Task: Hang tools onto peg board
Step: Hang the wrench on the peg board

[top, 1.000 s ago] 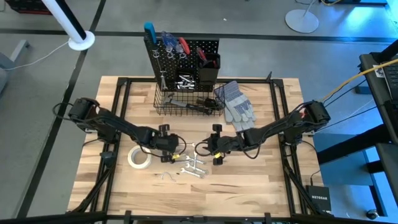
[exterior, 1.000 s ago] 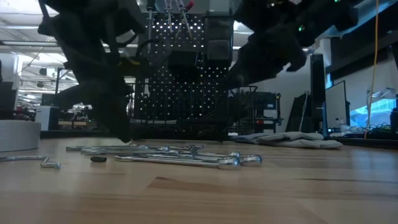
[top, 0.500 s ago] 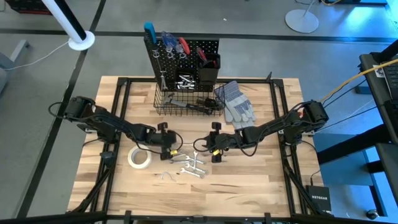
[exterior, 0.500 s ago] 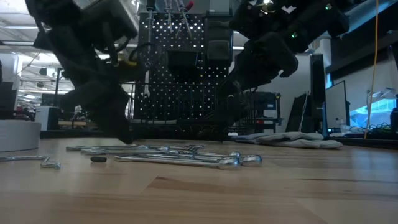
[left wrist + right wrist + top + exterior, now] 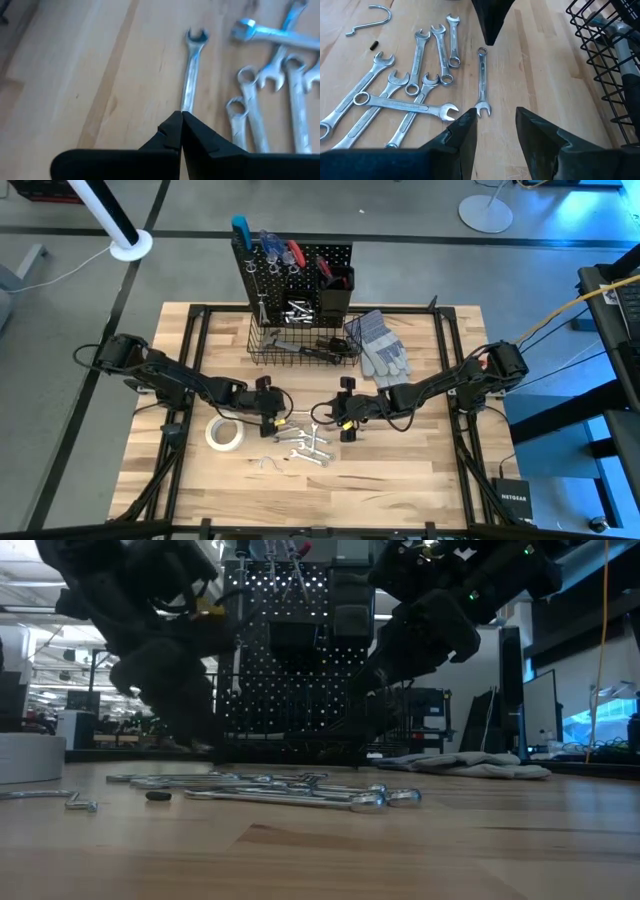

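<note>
Fingers pressed together, left gripper [image 5: 180, 131] faces parted right gripper [image 5: 495, 135] above wrenches [image 5: 412, 90].

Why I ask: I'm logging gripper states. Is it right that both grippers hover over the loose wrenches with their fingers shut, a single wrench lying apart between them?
Not quite: only the left gripper is shut. The right gripper stands open, as the right wrist view shows. The rest holds: both hover over the loose wrenches, with the single wrench lying apart between them.
</note>
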Tool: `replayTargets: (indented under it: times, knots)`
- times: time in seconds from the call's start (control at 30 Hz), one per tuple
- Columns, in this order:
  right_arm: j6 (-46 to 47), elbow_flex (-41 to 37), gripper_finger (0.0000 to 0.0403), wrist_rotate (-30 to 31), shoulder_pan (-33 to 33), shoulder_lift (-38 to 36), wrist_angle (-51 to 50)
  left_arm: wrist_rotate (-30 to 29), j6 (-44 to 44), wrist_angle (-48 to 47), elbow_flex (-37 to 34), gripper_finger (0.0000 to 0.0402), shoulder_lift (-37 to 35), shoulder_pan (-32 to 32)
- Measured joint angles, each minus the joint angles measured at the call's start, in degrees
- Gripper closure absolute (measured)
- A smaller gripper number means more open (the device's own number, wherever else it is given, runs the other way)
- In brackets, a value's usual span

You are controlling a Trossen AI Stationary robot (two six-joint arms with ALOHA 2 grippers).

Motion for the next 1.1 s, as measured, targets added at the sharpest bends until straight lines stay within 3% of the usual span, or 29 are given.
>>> replayTargets:
  times: [0.5,0.7,0.93,1.1]
  knots:
    - [1.1,0.0,0.0263,0.0,0.0,0.2,-0.1,-0.4,0.8,-0.3,0.2,0.04,5.7,0.0]
    - [0.5,0.0,0.026,0.0,0.0,4.5,1.1,-0.3,0.7,-0.9,0.2,0.04,5.7,0.0]
    - [-8.2,1.0,0.0217,2.4,0.0,11.0,5.3,-0.2,0.6,-1.2,0.1,0.04,5.7,0.0]
    - [-20.5,3.4,0.019,5.4,0.0,13.6,5.7,0.0,0.8,-1.1,0.1,0.04,5.7,0.0]
